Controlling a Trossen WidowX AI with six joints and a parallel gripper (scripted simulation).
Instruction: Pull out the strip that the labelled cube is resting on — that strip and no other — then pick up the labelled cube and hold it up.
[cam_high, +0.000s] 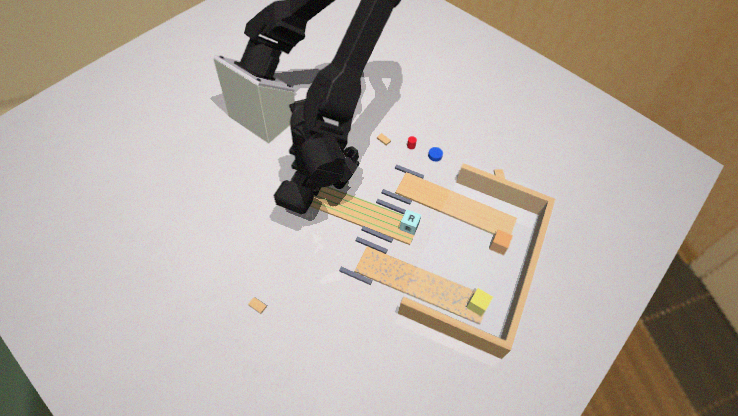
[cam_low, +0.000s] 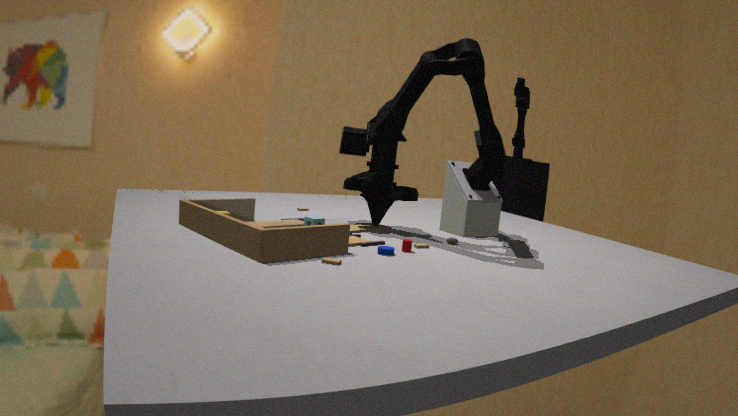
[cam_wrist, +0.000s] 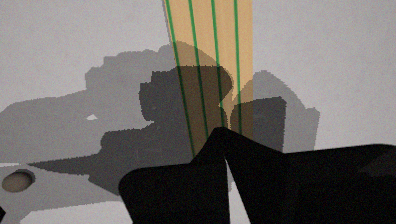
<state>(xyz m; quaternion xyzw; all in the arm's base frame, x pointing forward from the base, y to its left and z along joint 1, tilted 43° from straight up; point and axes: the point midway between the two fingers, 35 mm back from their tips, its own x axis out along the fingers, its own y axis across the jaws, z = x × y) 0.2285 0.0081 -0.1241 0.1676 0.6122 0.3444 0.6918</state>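
The light-blue cube marked R rests on the far end of the green-lined wooden strip. That strip lies between dark rails, its near end out past them and under my gripper. My gripper is shut, its tips together down at the strip's near end. No part of the strip shows between the fingers; the exact contact is hidden. A plain strip bears an orange cube. A speckled strip bears a yellow cube.
A low wooden wall encloses the strips' far ends on three sides. A red cylinder, a blue disc and small wooden chips lie outside it. A brown pebble lies near the arm's base.
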